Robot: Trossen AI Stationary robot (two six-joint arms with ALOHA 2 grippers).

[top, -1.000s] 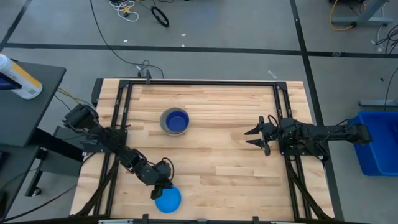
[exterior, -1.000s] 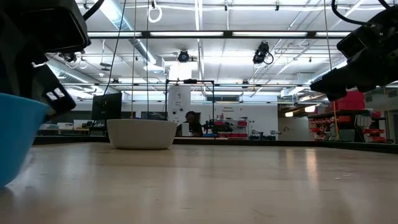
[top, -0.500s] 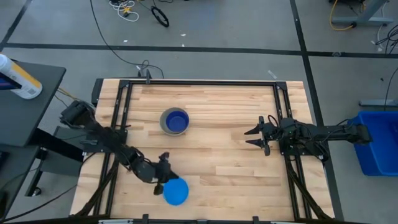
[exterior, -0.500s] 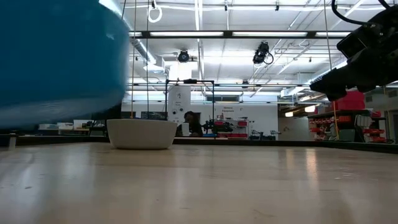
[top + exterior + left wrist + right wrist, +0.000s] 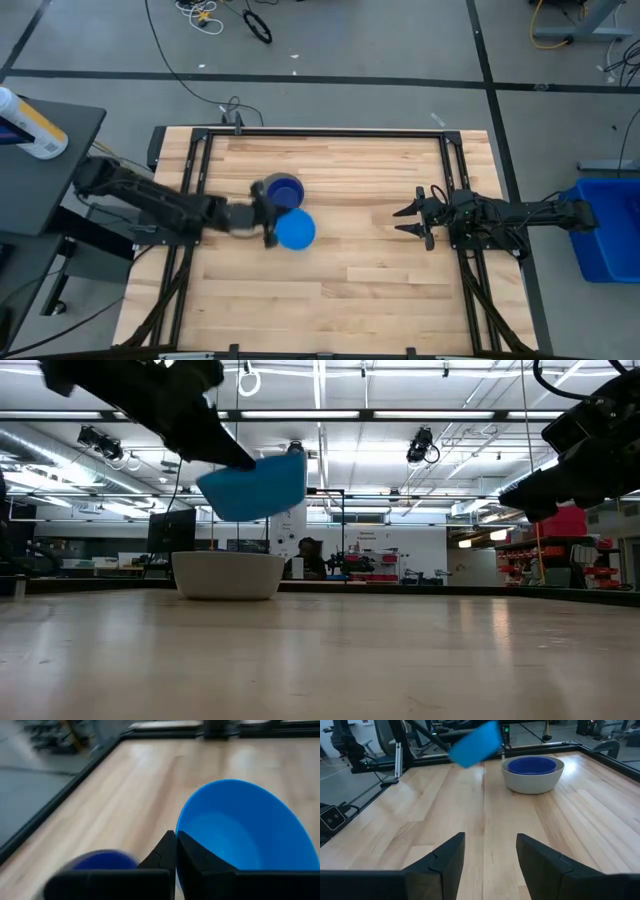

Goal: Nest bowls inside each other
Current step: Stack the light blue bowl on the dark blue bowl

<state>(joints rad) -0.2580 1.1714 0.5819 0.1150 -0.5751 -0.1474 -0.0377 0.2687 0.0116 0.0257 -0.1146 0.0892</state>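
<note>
My left gripper is shut on a bright light blue bowl and holds it in the air just near of the grey bowl. The grey bowl stands on its base on the table with a dark blue bowl nested inside it. The low view shows the light blue bowl above the grey bowl. My right gripper waits open at the table's right side, its fingers around nothing. My left gripper pinches the light blue bowl's rim on the side toward the table's left. One finger is inside the bowl and one is outside. The fingers come from the table's left, slanting slightly down. The bowl hangs tilted, clear of the table.
Bare wooden table top lies around the bowls, bounded by a black frame. A blue bin stands off the table at the right, and a grey side table stands at the left.
My left gripper has lifted the light blue bowl off the table by the near edge. It has carried the bowl up and toward the far edge to beside the grey bowl, rolling as it went. The bowl now hangs tilted in the air.
</note>
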